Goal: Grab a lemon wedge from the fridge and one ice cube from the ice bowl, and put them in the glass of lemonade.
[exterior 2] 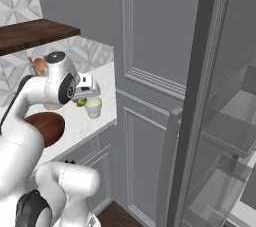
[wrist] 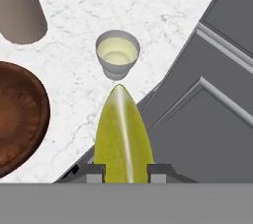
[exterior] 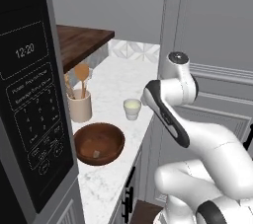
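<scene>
My gripper is shut on a yellow-green lemon wedge, which juts forward from between the fingers. It hangs over the counter's front edge, just short of the glass of lemonade, a small pale cup with yellowish liquid. From the right base, the gripper and the lemon wedge sit close beside the glass. The wooden ice bowl stands left of the glass, with a pale ice cube inside. The fridge stands open at the right.
A cream utensil crock with wooden spoons stands behind the bowl. A microwave fills the near left, with a dark wooden shelf above the counter. Grey panelled cabinets rise right of the marble counter.
</scene>
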Tool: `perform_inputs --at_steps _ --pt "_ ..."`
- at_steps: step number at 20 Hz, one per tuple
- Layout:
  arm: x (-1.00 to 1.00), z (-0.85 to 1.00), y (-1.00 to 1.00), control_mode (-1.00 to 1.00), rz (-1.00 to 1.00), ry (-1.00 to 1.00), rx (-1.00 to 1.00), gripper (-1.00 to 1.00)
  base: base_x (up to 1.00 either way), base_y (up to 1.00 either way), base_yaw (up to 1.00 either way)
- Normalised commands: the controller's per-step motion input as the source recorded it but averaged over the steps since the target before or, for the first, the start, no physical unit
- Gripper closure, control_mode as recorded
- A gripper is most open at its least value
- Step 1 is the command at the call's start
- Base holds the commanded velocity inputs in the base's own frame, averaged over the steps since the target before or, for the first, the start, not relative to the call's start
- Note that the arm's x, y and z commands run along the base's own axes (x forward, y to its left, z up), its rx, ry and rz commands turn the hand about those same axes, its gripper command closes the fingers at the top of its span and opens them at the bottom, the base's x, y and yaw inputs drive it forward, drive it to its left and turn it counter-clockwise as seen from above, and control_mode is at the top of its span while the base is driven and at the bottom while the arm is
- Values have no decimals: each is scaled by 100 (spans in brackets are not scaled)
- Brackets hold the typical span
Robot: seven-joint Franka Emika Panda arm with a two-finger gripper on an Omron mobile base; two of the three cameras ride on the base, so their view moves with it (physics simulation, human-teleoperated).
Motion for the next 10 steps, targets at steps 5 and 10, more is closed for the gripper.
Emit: perform_inputs --at_steps 5,10 --pt "38 -29 0 -100 0 0 -1 100 0 0 0" --pt "49 -14 10 -100 -3 0 -3 100 0 0 0"
